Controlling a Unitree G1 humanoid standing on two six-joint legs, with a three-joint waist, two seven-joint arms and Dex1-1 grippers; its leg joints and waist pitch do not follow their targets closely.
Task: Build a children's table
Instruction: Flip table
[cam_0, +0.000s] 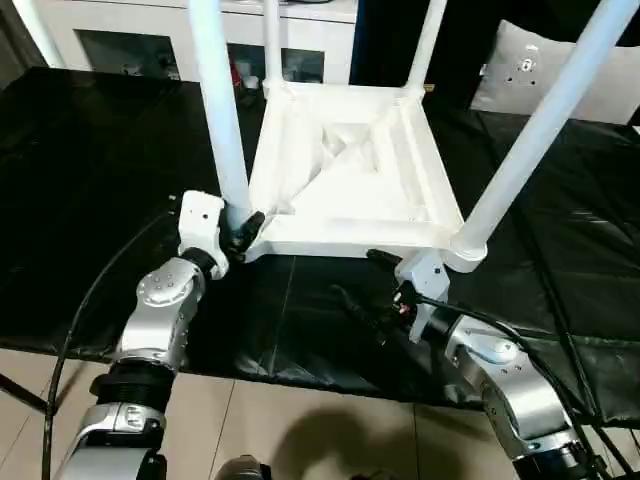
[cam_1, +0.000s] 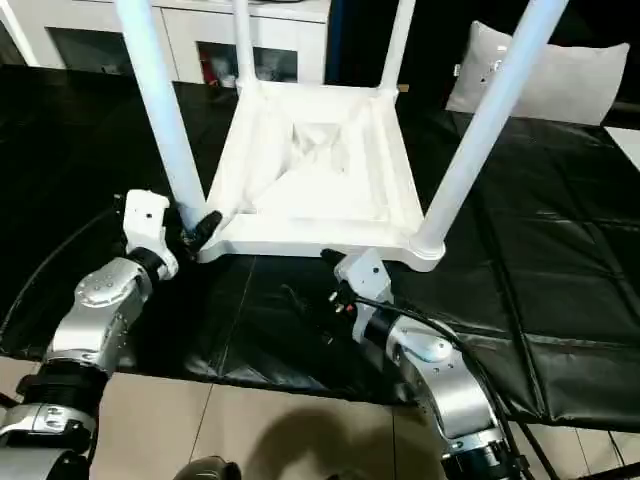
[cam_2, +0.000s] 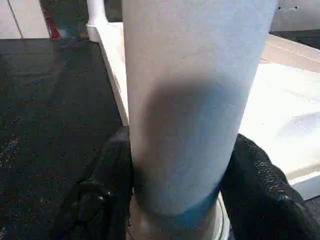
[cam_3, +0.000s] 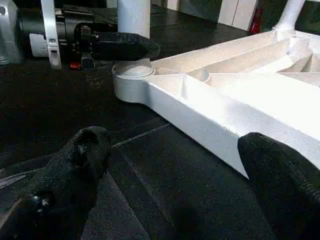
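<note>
Standing upside down on the black sheet-covered work surface (cam_0: 100, 180), the all-white plastic children's table (cam_0: 340, 180) rests on its rectangular top with the ribbed underside facing up. All four long round tapered white legs rise from the rounded corner sockets, so the assembly looks nearly finished. What seems left is pressing or twisting the legs fully home, then turning the table onto its feet; whether each leg is fully seated I cannot tell.

The left gripper (cam_0: 245, 228) sits at the base of the near-left leg (cam_0: 220, 110), just above its socket. The left wrist view shows what the head views cannot: the two black fingers (cam_2: 107, 175) flank that leg closely on both sides, closing around it, though a firm clamp is not certain.

The right gripper (cam_0: 370, 285) hovers low over the black sheet, just in front of the tabletop's near edge and beside the near-right leg (cam_0: 540, 120). Its jaws are spread wide and hold nothing. The right wrist view gives a low side look along the near rim, showing the ribs and the left gripper (cam_3: 117, 46) at the far corner socket. The head views add a white cabinet with glass doors (cam_0: 130, 40) behind the work.
</note>
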